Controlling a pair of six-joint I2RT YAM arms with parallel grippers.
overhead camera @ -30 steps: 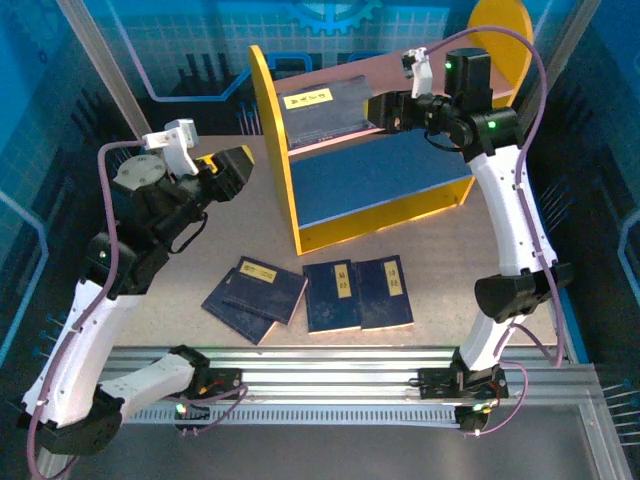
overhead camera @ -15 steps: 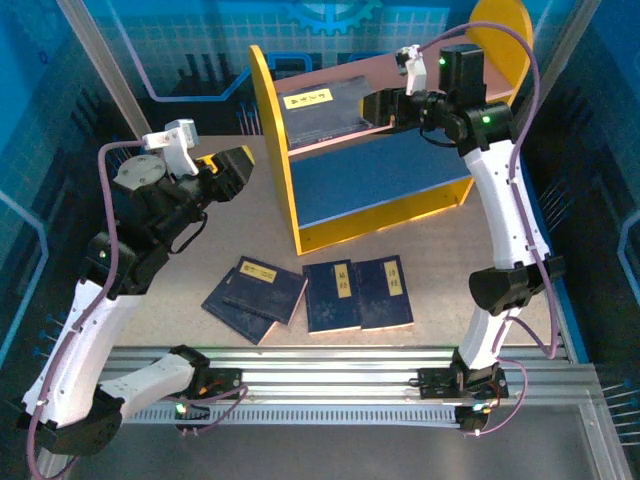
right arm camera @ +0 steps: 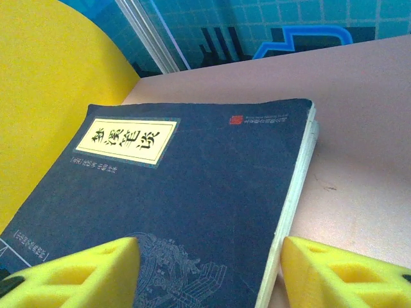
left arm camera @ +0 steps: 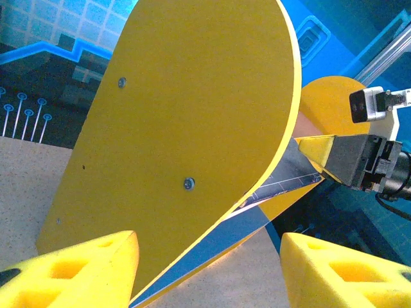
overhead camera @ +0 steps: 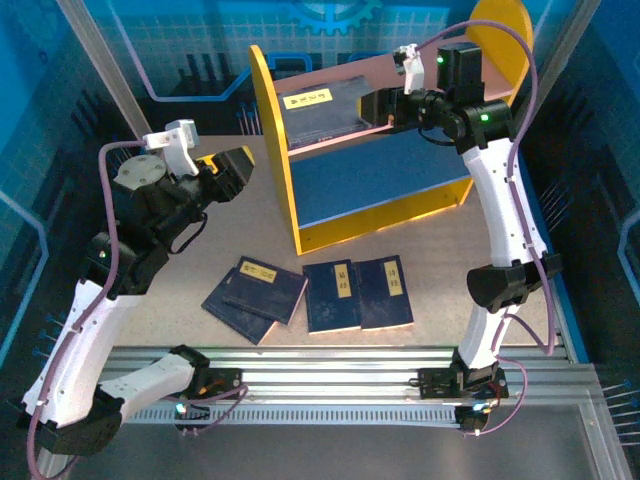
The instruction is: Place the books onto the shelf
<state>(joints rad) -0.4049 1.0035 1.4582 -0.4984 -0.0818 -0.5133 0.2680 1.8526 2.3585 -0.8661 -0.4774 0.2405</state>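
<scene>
On pink top board [right arm camera: 359, 128] of yellow-sided two-tier shelf [overhead camera: 270, 130], twelve o'clock: two stacked thin navy books [right arm camera: 192, 186]. Right gripper [right arm camera: 210, 260], left gripper [left arm camera: 209, 263] both released, empty.

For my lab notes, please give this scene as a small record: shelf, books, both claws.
shelf: upright on the table, pink top board, blue lower board
books on shelf: two, stacked flat on the pink board
books on table: four, the left two overlapping
left claw: open, empty, facing the shelf's yellow side
right claw: open, at the shelf books' edge
</scene>
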